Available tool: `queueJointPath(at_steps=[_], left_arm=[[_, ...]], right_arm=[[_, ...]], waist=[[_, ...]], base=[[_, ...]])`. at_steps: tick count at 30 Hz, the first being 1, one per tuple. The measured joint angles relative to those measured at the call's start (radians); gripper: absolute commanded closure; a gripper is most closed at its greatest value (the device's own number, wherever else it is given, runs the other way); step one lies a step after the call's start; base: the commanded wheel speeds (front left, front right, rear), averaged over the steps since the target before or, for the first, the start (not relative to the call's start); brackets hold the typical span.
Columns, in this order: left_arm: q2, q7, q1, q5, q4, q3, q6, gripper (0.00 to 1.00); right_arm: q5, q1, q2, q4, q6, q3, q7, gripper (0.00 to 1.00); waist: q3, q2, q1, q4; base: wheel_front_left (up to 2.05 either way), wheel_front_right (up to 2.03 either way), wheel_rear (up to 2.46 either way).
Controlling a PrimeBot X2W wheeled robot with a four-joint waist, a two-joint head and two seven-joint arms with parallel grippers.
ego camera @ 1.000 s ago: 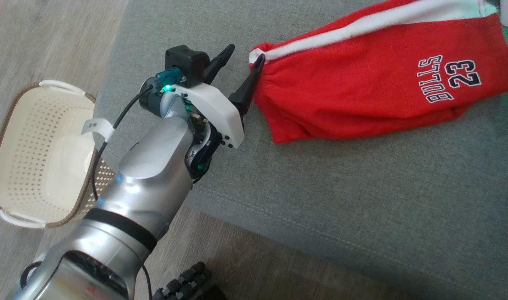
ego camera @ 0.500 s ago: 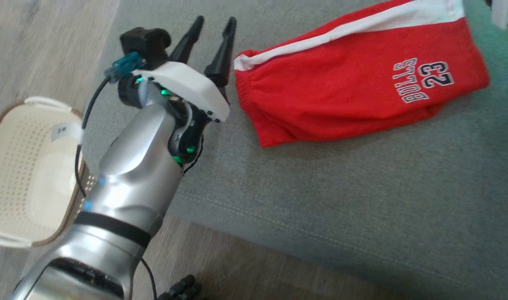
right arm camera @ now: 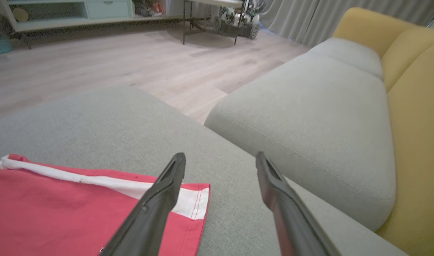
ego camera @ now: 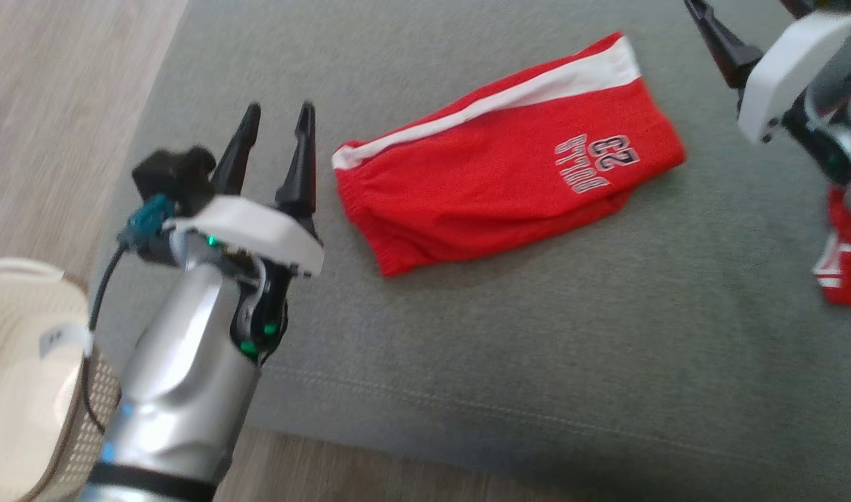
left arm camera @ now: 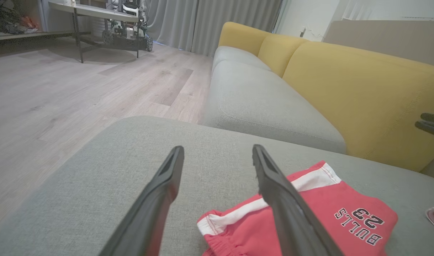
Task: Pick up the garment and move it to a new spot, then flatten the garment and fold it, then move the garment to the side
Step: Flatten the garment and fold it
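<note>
The garment (ego camera: pixel 495 188), soft red shorts with a white side stripe, lay folded flat on the grey woven cushion (ego camera: pixel 537 362), its gathered waistband just beside my left end effector (ego camera: pixel 279 108), whose tapered dark fingers stood apart and empty, while my right end effector (right arm camera: pixel 221 155) hovered likewise parted near the hem.

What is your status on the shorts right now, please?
Left gripper open, empty, beside the shorts. Right gripper open, empty, by their hem. Shorts folded, flat on the cushion. Nothing lying on them.
</note>
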Motion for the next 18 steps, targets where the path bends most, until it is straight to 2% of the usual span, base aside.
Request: queueJointPath(at_steps=[3,5,8,13,16,18], left_arm=[[0.009,0.0,0.057,0.021,-0.038,0.016,0.005,0.0],[0.017,0.0,0.099,0.032,-0.066,0.033,0.008,0.0],[0.019,0.0,0.152,0.064,-0.103,0.046,0.02,0.0],[0.016,0.0,0.22,0.107,-0.156,0.066,0.034,0.0],[0.005,0.0,0.261,0.122,-0.181,0.083,0.034,0.0],[0.001,0.0,0.289,0.135,-0.193,0.097,0.032,0.0]], right_arm=[[-0.027,0.041,0.03,0.023,0.0,-0.036,-0.099,0.0],[-0.005,0.088,0.063,0.028,0.0,-0.094,-0.128,0.0],[-0.041,0.168,0.083,0.009,0.0,-0.144,-0.142,0.0],[-0.23,0.311,0.095,-0.175,0.0,-0.382,-0.146,0.0],[-0.363,0.443,0.145,-0.308,0.0,-0.536,-0.146,0.0],[-0.451,0.549,0.184,-0.393,0.0,-0.601,-0.146,0.0]], waist=[[-0.036,0.0,0.0,-0.028],[-0.057,0.0,0.0,-0.048],[-0.083,0.0,-0.0001,-0.073],[-0.112,0.0,0.0,-0.105],[-0.126,0.0,0.0,-0.116],[-0.134,0.0,0.0,-0.121]], base=[[0.0,0.0,0.0],[0.0,0.0,0.0],[0.0,0.0,0.0],[0.0,0.0,0.0],[0.0,0.0,0.0],[0.0,0.0,0.0]])
